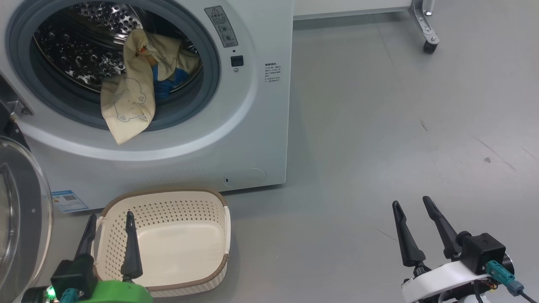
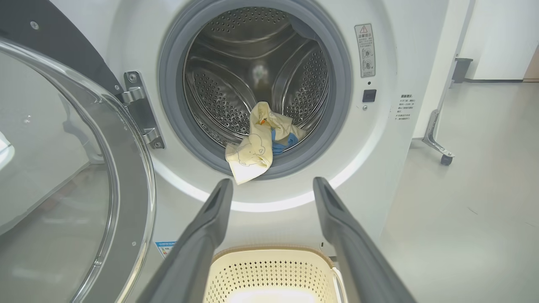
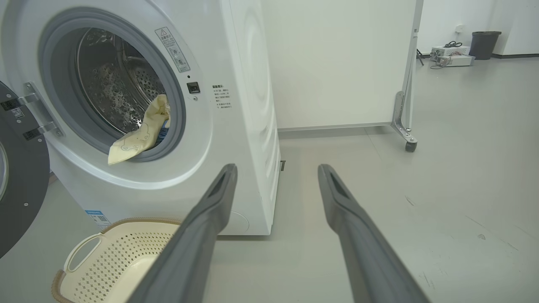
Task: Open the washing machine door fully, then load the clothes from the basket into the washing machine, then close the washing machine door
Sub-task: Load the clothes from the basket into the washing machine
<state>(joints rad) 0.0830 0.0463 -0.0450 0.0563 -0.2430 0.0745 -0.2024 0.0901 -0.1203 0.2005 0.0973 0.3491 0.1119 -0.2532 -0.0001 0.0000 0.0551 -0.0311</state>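
Observation:
The washing machine stands with its door swung wide to the left. The clothes, pale yellow with blue trim, lie in the drum mouth, and one flap hangs out over the grey rubber ring. In the left wrist view the clothes show the same flap over the ring, past the door. On the floor in front sits the cream basket, with nothing inside. My left gripper is open above the basket's left side. Off to the right, my right gripper is open over bare floor, holding nothing.
A wheeled frame leg stands at the back right, beside a white panel. A dark bin and boxes sit far off by the wall. Grey floor stretches to the right of the machine.

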